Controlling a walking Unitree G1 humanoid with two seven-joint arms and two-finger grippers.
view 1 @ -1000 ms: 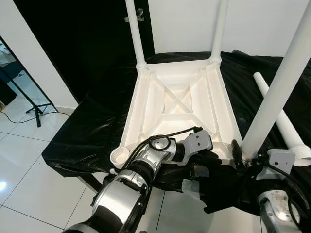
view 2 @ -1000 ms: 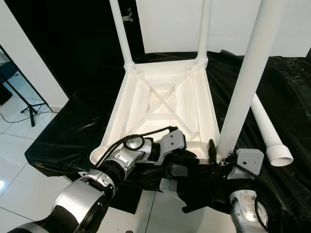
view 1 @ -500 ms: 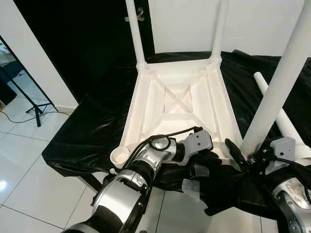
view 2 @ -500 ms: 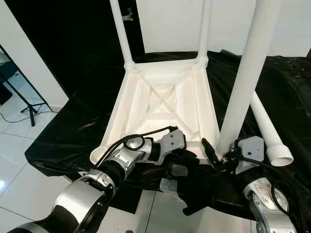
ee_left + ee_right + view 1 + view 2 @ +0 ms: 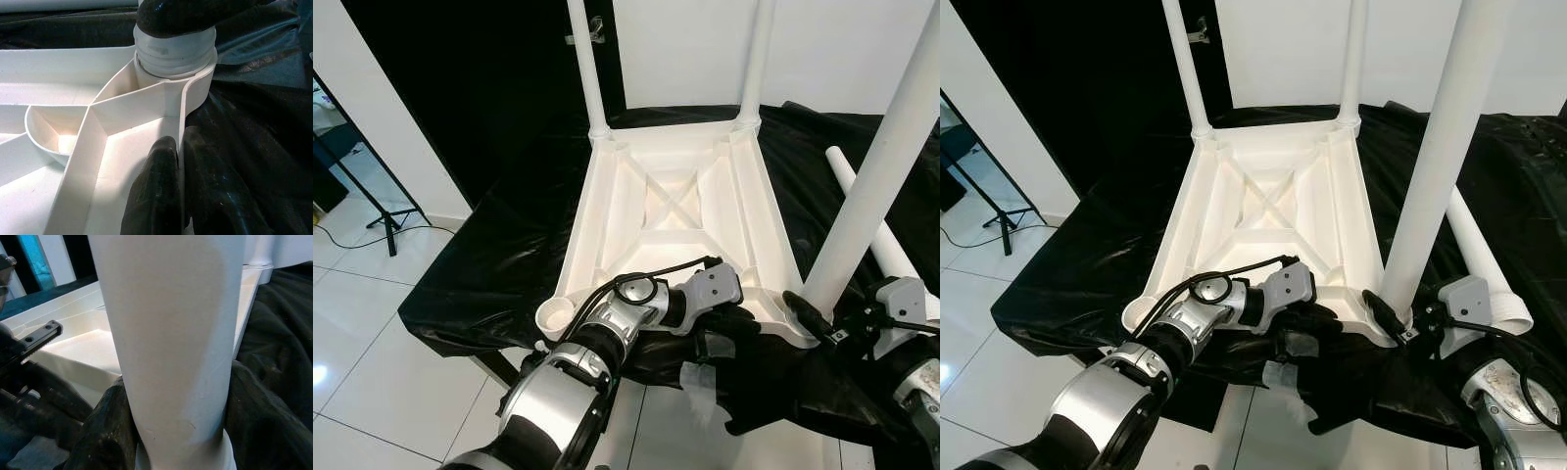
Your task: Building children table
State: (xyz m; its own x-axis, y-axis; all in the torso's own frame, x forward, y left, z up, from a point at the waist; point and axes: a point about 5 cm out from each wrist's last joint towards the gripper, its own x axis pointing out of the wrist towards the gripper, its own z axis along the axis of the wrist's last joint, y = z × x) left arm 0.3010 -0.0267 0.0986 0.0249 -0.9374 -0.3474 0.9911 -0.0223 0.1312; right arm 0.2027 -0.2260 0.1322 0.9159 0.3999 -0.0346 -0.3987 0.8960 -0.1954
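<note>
A white children's table top [image 5: 582,215] lies upside down on a black sheet. Two white legs [image 5: 585,69] [image 5: 756,59] stand in its far corners. A third leg [image 5: 876,186] stands upright in the near right corner socket. My right gripper [image 5: 181,426] is shut on this leg's base, one black finger [image 5: 102,431] on each side. My left gripper [image 5: 178,142] is shut on the near rim of the table top, close to that same corner. The near left socket [image 5: 554,315] holds nothing. A fourth leg [image 5: 1474,250] lies loose on the sheet to the right.
The black sheet [image 5: 499,255] drapes over a low surface and hangs off its near edge. White tiled floor [image 5: 372,323] lies to the left, with a dark stand's feet [image 5: 382,220] on it. A white wall rises behind.
My right wrist has swung round to the right of the leg's base, its finger now pointing in from the right. The leg still stands upright. The left arm stayed still.
</note>
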